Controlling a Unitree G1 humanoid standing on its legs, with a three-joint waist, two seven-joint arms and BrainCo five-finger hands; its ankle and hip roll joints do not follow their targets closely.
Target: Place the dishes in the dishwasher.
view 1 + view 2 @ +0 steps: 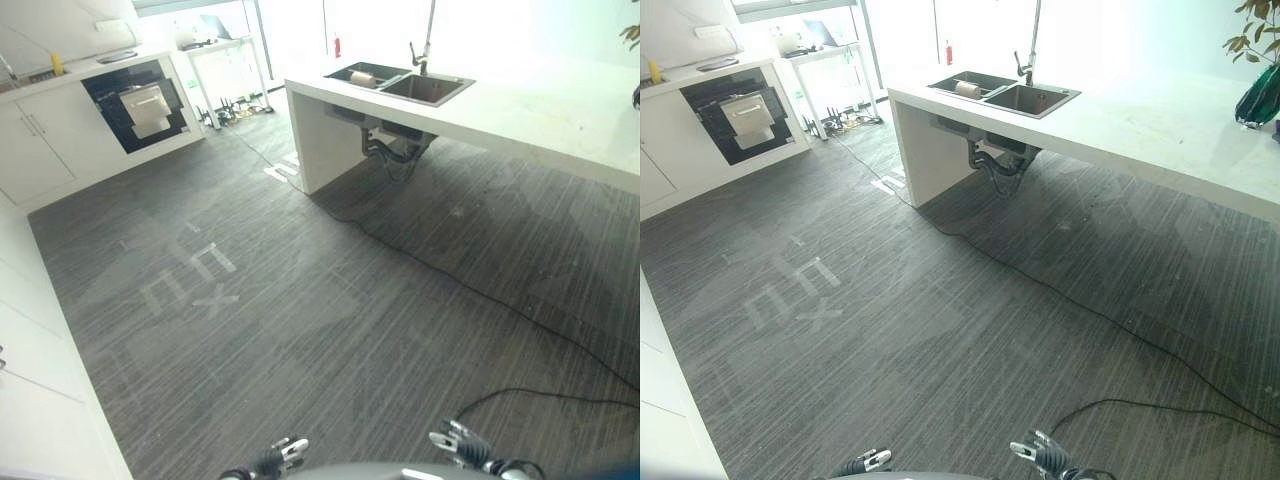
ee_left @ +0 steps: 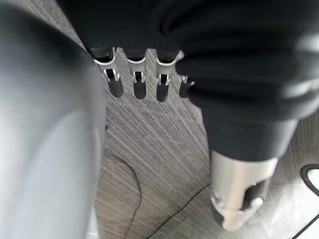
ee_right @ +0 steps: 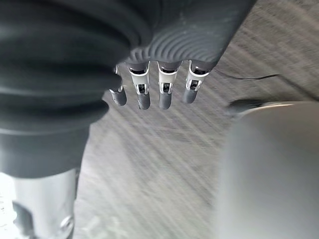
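At far left we see white cabinets (image 1: 40, 140) with a dark built-in appliance (image 1: 135, 105), a pale cloth hanging over its front; whether it is the dishwasher we cannot tell. Our left hand (image 1: 285, 457) hangs low over the grey striped floor (image 1: 300, 300), fingers (image 2: 137, 82) straight and relaxed, holding nothing. Our right hand (image 1: 460, 445) hangs likewise, fingers (image 3: 164, 89) loose and empty. Further right, the white worktop (image 1: 540, 110) carries a double sink (image 1: 400, 82) with a tap (image 1: 420, 55); a pale cylindrical item (image 1: 967, 89) lies in the left basin.
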